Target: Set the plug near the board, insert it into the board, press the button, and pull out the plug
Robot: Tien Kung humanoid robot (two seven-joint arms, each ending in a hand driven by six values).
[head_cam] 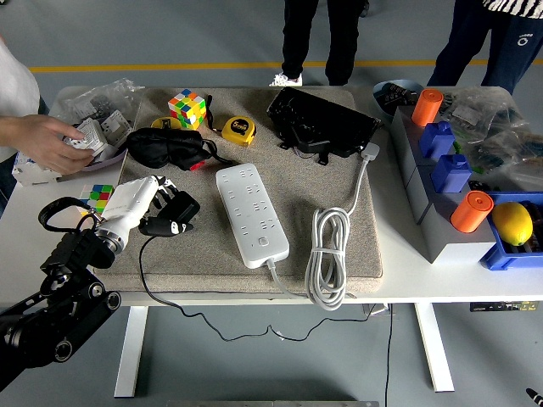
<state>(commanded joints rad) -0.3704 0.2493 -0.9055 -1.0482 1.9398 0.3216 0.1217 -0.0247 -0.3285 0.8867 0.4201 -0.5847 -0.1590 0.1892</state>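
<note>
1. Fingers of the left hand [146, 202] curl around the black plug [174, 218], holding it over the grey mat [356, 246] on the bench [441, 275].
2. White power board [251, 214] lies just right of the plug, apart from it.
3. Black cord [161, 297] hangs from the plug over the bench's near edge.
4. At far left, a person's hand [42, 142] rests by a white device [97, 134].

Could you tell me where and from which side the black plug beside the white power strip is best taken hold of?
Probably by its blocky black body, from above and the left, as the left hand does now, fingers wrapped over the plug. Its pin end points right toward the power strip and its cable trails off the table's near edge, so both should stay free.
</note>
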